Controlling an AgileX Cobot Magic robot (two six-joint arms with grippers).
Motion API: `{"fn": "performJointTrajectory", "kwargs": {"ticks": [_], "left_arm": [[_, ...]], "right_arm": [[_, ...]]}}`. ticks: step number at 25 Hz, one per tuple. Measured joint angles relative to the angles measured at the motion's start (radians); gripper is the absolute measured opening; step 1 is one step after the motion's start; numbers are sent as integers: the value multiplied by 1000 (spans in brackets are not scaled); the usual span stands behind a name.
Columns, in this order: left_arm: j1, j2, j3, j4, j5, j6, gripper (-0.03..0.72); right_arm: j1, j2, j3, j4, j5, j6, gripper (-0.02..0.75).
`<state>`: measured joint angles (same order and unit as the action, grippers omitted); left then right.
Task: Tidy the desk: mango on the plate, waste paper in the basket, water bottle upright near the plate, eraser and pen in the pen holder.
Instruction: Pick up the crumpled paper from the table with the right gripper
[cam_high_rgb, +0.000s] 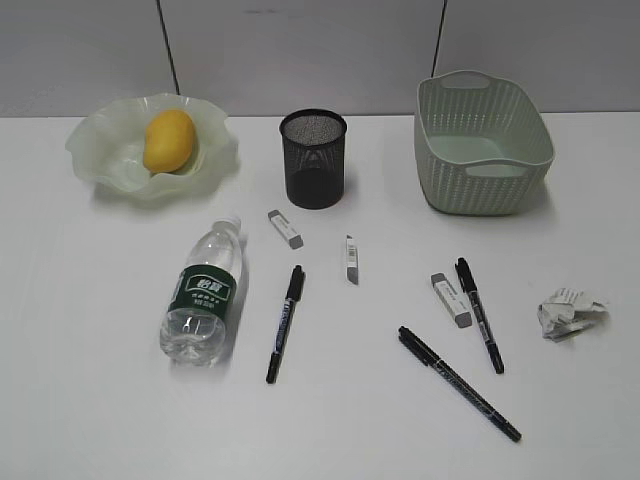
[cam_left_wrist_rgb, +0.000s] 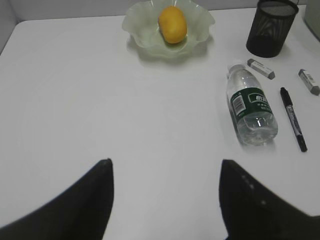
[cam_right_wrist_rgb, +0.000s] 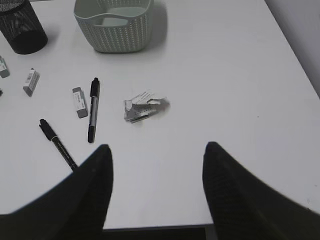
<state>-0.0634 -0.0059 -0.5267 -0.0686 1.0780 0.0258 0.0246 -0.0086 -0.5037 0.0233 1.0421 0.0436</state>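
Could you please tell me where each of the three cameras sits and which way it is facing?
Exterior view: in front of the desk, looking down at a slant toward the back wall; no robot part shows.
Left wrist view: above the desk's left near side, facing the plate and mango; open left gripper at bottom.
Right wrist view: above the right near edge, facing the waste paper and basket; open right gripper at bottom.
Both wrist views share the pen holder.

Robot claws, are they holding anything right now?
No. The left gripper and right gripper both stand open and empty above the large white flat desk.
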Motion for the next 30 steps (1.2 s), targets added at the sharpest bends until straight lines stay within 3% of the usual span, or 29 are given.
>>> {"fn": "performJointTrajectory", "kwargs": {"ticks": [8,12,19,30], "left_arm": [[0,-1,2,-1,-4,-1,498],[0,-1,2,-1,-5,-3,498],[0,-2,2,-1,-6,-4,498],[0,-2,2,-1,-8,-4,498]], "right_arm": [[0,72,-25,-1,24,-17,459],[0,251,-72,-2,43,-32,471],[-1,640,-203,63,52,15,613],[-2,1166,-342,169,68,29,594]]}}
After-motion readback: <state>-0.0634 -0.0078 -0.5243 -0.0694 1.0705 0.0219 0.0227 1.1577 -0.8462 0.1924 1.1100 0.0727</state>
